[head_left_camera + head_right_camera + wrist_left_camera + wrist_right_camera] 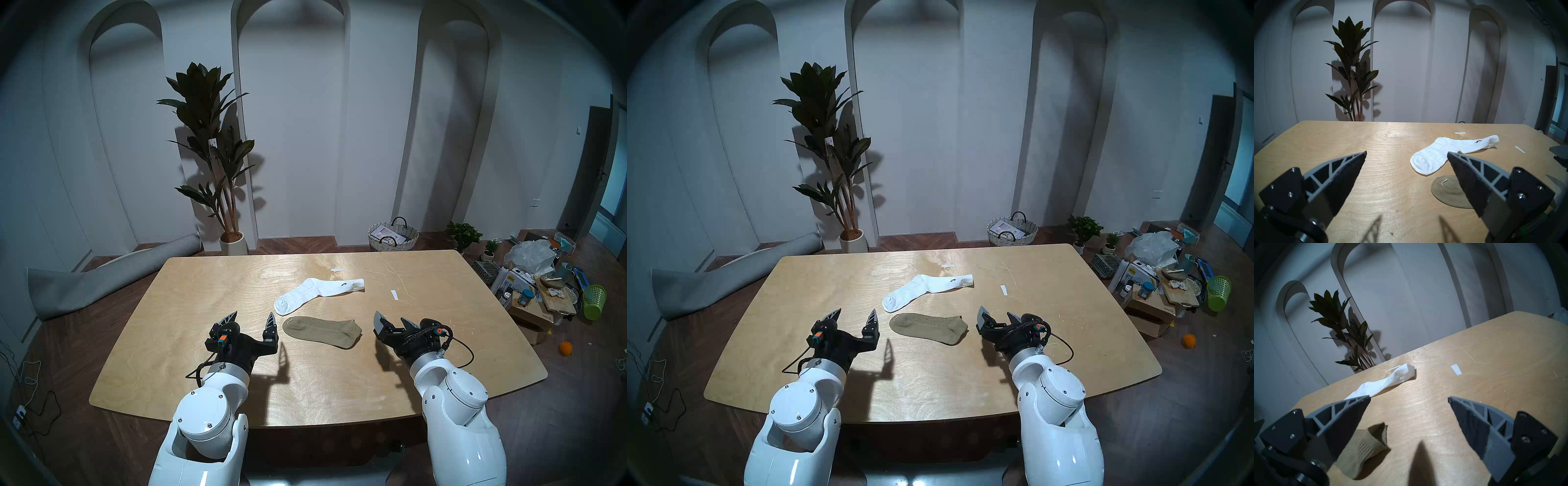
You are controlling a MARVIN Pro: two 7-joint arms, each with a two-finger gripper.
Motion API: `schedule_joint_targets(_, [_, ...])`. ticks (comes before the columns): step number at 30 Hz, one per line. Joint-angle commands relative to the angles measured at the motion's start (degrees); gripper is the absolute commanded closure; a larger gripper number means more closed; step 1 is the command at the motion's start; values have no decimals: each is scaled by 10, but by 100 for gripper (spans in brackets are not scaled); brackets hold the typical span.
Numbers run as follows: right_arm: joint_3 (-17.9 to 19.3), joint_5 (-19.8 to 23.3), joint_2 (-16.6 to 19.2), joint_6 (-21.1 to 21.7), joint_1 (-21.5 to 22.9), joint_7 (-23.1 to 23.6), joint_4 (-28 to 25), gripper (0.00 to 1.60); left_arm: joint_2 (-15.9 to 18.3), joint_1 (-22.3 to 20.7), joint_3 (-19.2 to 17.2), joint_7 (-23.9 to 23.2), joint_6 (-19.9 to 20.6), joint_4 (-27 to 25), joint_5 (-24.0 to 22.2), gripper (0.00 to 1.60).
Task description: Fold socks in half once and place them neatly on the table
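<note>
Both grippers, left gripper (251, 317) and right gripper (393, 321), spread, empty. You risk bunching olive ankle sock (322, 331) if pinching both layers unevenly.

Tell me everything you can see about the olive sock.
The olive sock is a short ankle sock of ribbed olive-khaki knit. It lies flat and unfolded on the table, nearer the robot than the white sock and apart from it. Its rounded toe, with a loose pale thread, points toward the left gripper; its open cuff, slightly raised, faces the right gripper. Both grippers are open and do not touch it.
</note>
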Motion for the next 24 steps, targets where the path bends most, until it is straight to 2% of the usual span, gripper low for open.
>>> schedule_joint_targets(1, [3, 31, -9, 65, -43, 0, -65, 0, 7, 1, 14, 14, -5, -22, -1, 0])
schedule_joint_targets(5, [-12, 32, -18, 81, -54, -18, -79, 0, 18, 0, 34, 31, -4, -23, 2, 0])
schedule_joint_targets(10, [-25, 71, -16, 87, -55, -44, -81, 0, 30, 0, 52, 56, -3, -23, 0, 0])
schedule_joint_targets(16, [-28, 164, -16, 117, -32, -95, -67, 0, 53, -3, 87, 110, 2, -25, -5, 0])
schedule_joint_targets(17, [-27, 192, -17, 129, -27, -103, -65, 0, 62, -6, 100, 133, 3, -26, -14, 0])
schedule_joint_targets(19, [-26, 202, -18, 133, -25, -106, -64, 0, 66, -7, 105, 140, 3, -26, -14, 0])
schedule_joint_targets(21, [-28, 221, -17, 133, -21, -107, -60, 0, 71, -10, 113, 167, 1, -25, -22, 0])
schedule_joint_targets(24, [-53, 252, -7, 129, -15, -148, -56, 0, 70, -14, 113, 197, 0, -26, -38, 0])
